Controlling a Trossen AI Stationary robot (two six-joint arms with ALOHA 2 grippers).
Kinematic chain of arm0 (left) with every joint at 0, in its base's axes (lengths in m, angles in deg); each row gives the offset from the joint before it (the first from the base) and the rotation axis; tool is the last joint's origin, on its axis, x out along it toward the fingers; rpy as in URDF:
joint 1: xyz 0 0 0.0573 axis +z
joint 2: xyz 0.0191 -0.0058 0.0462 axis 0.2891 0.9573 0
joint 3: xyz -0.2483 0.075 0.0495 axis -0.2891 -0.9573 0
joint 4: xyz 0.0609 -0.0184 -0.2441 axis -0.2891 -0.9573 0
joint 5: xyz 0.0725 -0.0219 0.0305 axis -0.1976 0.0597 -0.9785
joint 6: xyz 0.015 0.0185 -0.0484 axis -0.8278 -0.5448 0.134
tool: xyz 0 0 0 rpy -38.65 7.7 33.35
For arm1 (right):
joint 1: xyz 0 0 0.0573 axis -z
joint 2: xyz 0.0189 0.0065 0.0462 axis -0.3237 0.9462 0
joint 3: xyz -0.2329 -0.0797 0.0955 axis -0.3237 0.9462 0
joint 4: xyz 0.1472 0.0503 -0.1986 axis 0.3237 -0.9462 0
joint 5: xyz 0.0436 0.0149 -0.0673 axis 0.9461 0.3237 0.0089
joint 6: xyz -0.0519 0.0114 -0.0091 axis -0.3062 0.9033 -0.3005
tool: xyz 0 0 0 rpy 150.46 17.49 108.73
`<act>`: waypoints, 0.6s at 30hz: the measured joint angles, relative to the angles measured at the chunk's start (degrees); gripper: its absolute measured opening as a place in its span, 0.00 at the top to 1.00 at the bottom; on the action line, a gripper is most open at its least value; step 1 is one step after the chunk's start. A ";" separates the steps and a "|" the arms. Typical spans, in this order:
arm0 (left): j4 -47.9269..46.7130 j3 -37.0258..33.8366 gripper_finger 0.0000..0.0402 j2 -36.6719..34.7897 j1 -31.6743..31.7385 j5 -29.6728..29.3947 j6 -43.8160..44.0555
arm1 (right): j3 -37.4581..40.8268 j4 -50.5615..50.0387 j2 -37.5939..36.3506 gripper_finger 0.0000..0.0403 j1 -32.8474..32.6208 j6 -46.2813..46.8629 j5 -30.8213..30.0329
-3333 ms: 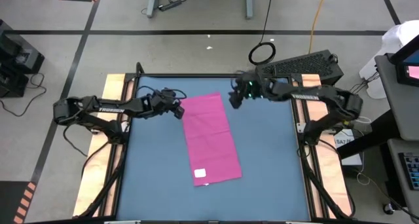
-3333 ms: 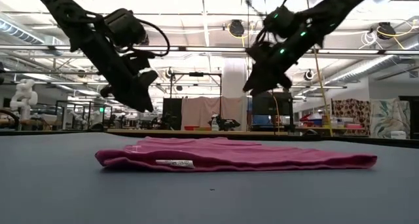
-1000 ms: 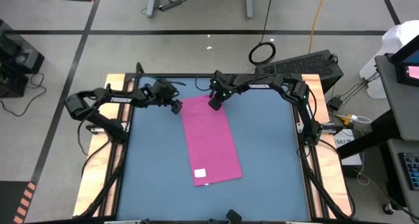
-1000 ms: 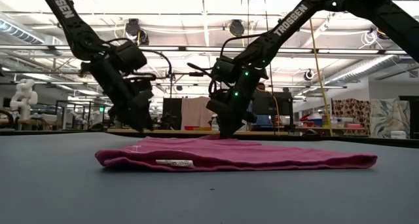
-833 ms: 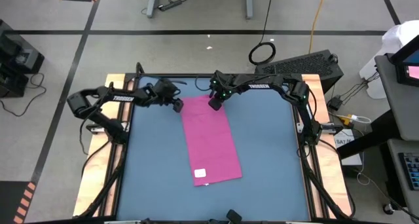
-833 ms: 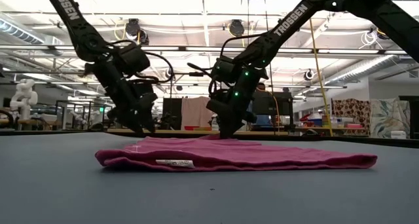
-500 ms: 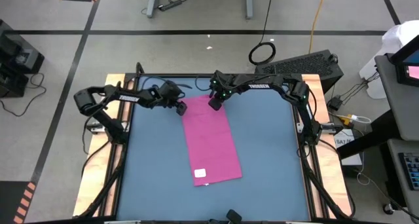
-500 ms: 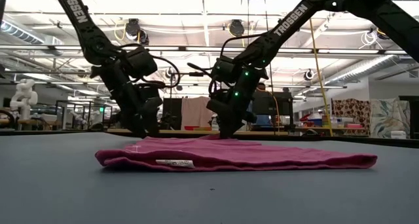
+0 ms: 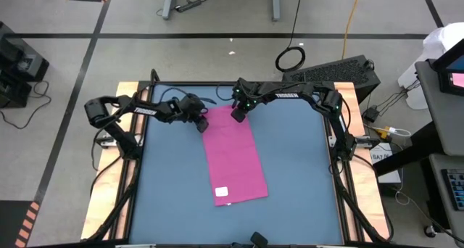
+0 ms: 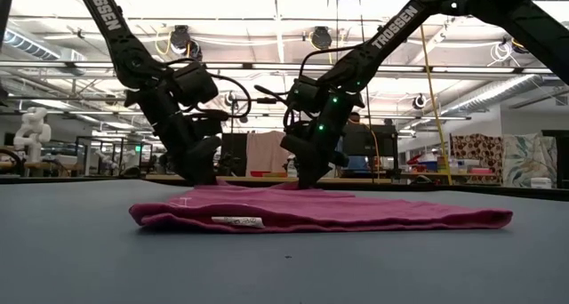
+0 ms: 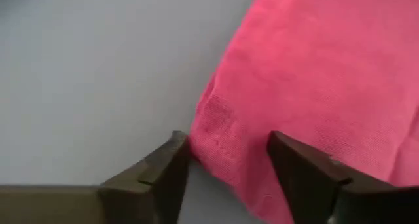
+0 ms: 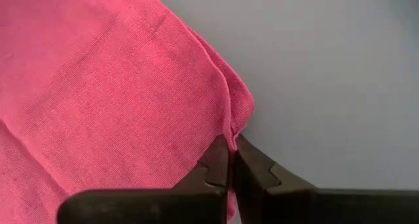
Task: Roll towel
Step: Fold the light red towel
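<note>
Reading "TROSSEN" in white on both arm links in the low view; the towel's white tag (image 10: 236, 221) has print we can't make out. We see the towel (image 9: 233, 153) lying flat as a long pink strip mid-tabletop (image 9: 297, 175), tag end at the near edge, far end between the two hands. Left hand (image 9: 202, 122) is down at the far left corner, arm stretched in low from the left side; its fingers (image 11: 163, 171) are spread apart, straddling the corner hem without pinching it. Right hand (image 9: 238, 114) is down at the far right corner, arm reaching in along the far edge, fingers (image 12: 216, 168) pinched together on the towel's corner edge.
</note>
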 joint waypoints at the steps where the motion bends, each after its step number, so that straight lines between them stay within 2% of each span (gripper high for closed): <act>1: -0.02 0.00 0.55 0.00 -0.41 -0.03 -0.11 | 0.00 -0.01 0.00 0.99 0.00 0.00 0.01; 11: -0.15 0.00 0.96 0.00 -1.50 -3.84 -1.70 | 0.08 -0.77 -0.26 0.99 0.00 -0.35 0.04; 18: -0.86 -0.15 0.98 -2.12 -1.40 -4.33 -7.60 | 0.37 -2.50 -2.48 0.99 -0.14 -3.83 -0.59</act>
